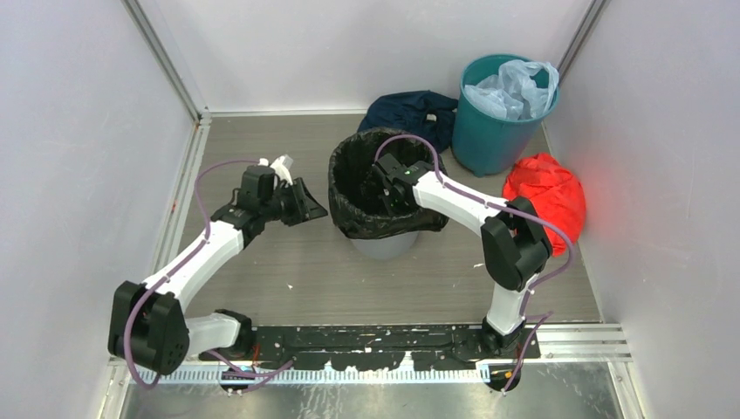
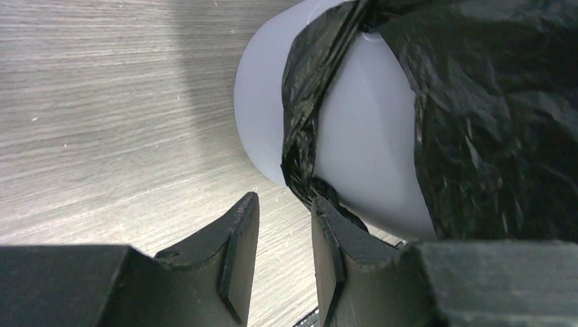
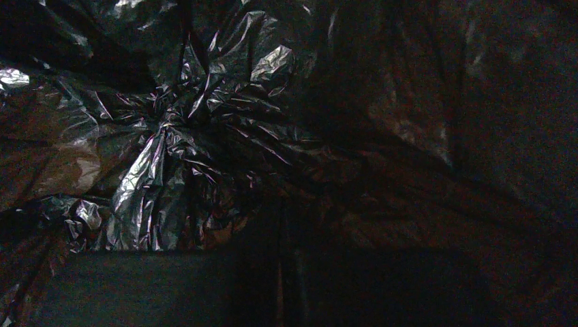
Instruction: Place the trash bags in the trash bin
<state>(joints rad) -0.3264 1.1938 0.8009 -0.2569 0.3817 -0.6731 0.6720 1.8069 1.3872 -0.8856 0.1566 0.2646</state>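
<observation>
The crinkly black plastic bag (image 1: pixel 353 175) lines the round grey plastic bin (image 1: pixel 384 246), so press gently with the closed right tool (image 1: pixel 388 199) inside the bin, then pinch the hanging fold with the left tool (image 2: pixel 285 199) (jaws apart, beside the bin).

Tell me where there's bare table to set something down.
Bare table lies in front of the grey bin, between left arm and right arm, and in the back-left corner behind the left tool. The back right is crowded: teal bin, navy cloth, red bundle.
</observation>
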